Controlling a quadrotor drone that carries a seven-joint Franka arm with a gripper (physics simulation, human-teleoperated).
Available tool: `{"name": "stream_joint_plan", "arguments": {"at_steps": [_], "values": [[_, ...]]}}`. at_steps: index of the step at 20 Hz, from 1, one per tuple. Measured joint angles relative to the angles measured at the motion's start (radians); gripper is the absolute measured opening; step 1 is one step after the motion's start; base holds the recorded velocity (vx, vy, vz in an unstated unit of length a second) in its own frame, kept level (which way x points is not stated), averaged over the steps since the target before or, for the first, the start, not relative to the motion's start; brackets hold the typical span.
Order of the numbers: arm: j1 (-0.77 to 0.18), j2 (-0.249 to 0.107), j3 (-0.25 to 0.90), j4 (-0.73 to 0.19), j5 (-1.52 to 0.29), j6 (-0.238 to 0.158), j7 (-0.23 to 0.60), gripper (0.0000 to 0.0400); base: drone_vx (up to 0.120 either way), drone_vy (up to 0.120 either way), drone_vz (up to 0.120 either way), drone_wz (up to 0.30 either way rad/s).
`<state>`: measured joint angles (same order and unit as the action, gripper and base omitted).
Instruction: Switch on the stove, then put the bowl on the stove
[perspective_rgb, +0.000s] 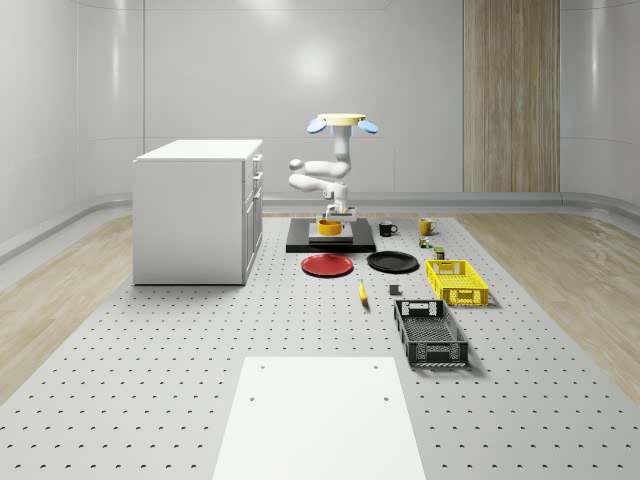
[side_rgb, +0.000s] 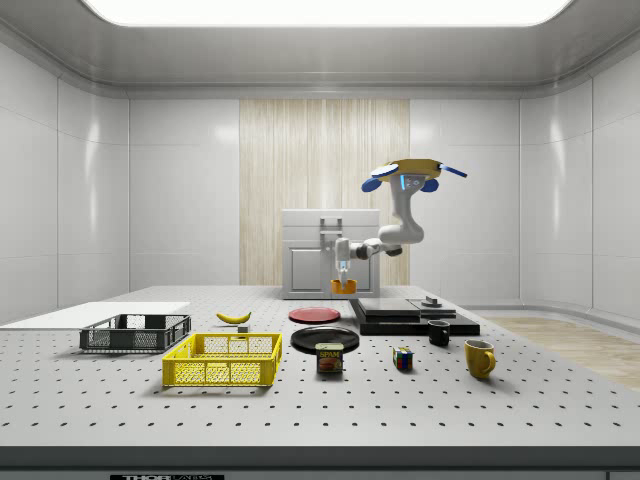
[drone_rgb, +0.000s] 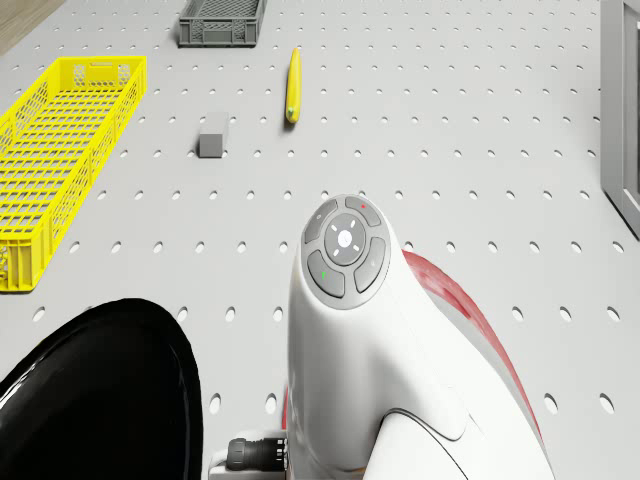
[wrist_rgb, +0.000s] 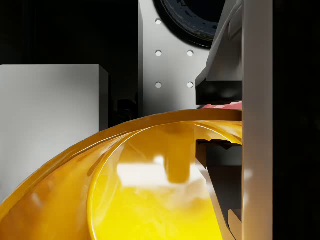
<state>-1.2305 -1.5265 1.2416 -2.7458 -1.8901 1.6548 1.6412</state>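
The yellow bowl hangs in the air with my gripper shut on its rim. In the side view the bowl is a little above table height, just off the black stove's edge on the red plate's side. The stove lies flat on the table with a small knob on top. The drone hovers above the stove, arm folded down. Up close, a finger grips the bowl at its rim, the gripper shut on it.
A white cabinet stands at the whole-scene view's left. A black plate, yellow crate, dark crate, banana, black mug and yellow mug lie around the stove. A white sheet is in front.
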Motion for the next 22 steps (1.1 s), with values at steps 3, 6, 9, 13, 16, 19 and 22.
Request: {"name": "stream_joint_plan", "arguments": {"at_steps": [3,6,9,13,16,19,22], "values": [[0.000,-0.001,0.000,0.000,0.000,0.001,0.000,0.0100,-0.120,0.000,0.000,0.000],[-0.001,-0.002,0.000,0.000,0.001,0.002,0.000,0.0100,-0.120,0.000,0.000,0.000],[-0.001,-0.002,0.000,0.000,0.001,0.002,0.001,0.0100,-0.120,0.000,0.000,0.000],[-0.001,-0.003,0.000,0.000,0.001,0.003,0.001,0.0100,-0.120,0.000,0.000,0.000],[-0.001,-0.004,0.000,0.000,0.002,0.004,0.001,0.0100,-0.120,0.000,0.000,0.000],[-0.002,-0.005,0.000,0.000,0.002,0.004,0.001,0.0100,-0.120,0.000,0.000,0.000],[-0.002,-0.005,0.000,0.000,0.002,0.005,0.001,0.0100,-0.120,0.000,0.000,0.000]]}}
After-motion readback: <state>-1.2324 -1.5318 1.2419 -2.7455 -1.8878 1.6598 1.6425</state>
